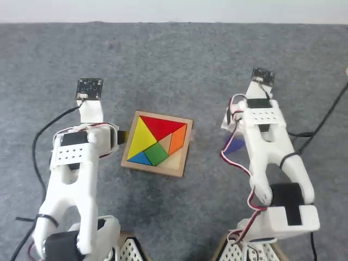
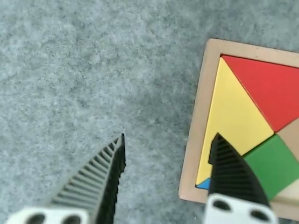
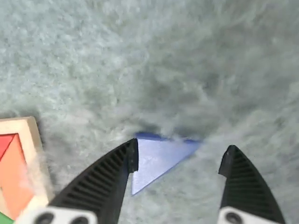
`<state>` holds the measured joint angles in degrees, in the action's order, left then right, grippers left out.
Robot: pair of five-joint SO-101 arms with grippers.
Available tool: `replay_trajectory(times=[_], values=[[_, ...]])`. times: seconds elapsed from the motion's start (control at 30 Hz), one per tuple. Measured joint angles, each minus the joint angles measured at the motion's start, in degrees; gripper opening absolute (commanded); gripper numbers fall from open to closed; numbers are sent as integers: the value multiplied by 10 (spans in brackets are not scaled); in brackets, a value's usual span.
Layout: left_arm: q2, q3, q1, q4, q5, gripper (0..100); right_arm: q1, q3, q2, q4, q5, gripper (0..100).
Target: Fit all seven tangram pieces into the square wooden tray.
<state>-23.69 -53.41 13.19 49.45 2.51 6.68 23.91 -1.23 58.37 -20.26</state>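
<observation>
Right end effector [image 3: 181, 147]: jaws apart, clamped on nothing, pointing down at the grey counter [image 3: 210, 56]. A loose violet-blue triangle [image 3: 156, 158] lies flat between my fingers. One corner is right up against one finger [image 3: 112, 172] and it's clear of the other. It's on the counter, outside the tray [image 2: 201, 116], near the tray's right side. Can't tell if my fingertips touch the counter.

Left end effector [image 2: 169, 137]: jaws also apart, holding nothing. One finger is over the tray's left rim, the other over bare counter just beside it.

The tray is square, pale wood, turned slightly, and sits between my two arms. Inside:
- big yellow triangle [image 2: 233, 112] along the left rim
- big red triangle [image 2: 271, 84] on the far side
- green square [image 2: 273, 163] toward the near edge
- small blue triangle [image 1: 140, 158] in the near-left corner
- orange parallelogram [image 1: 176, 142] by the right rim

A bare wood patch [image 1: 173, 160] shows in the near-right corner, and a smaller one at the centre.
</observation>
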Motion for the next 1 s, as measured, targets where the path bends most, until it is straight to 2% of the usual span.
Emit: replay_trajectory(times=[0.1, 0.27, 0.43, 0.6, 0.8, 1.0], values=[[0, 0, -4, 0, 0, 276, -26, 0, 3, -1, 28, 296], [0, -9, -26, -11, 0, 276, -87, -1, -26, -5, 28, 296], [0, -13, -26, -23, 0, 276, -89, -1, -76, 7, 42, 295], [0, -14, -27, -23, 0, 276, -68, -10, -90, 21, 56, 181], [0, -14, -27, -23, 0, 276, -38, -10, -91, 79, 72, 216], [0, -14, -27, -23, 3, 276, 64, -4, -66, 125, 90, 216]])
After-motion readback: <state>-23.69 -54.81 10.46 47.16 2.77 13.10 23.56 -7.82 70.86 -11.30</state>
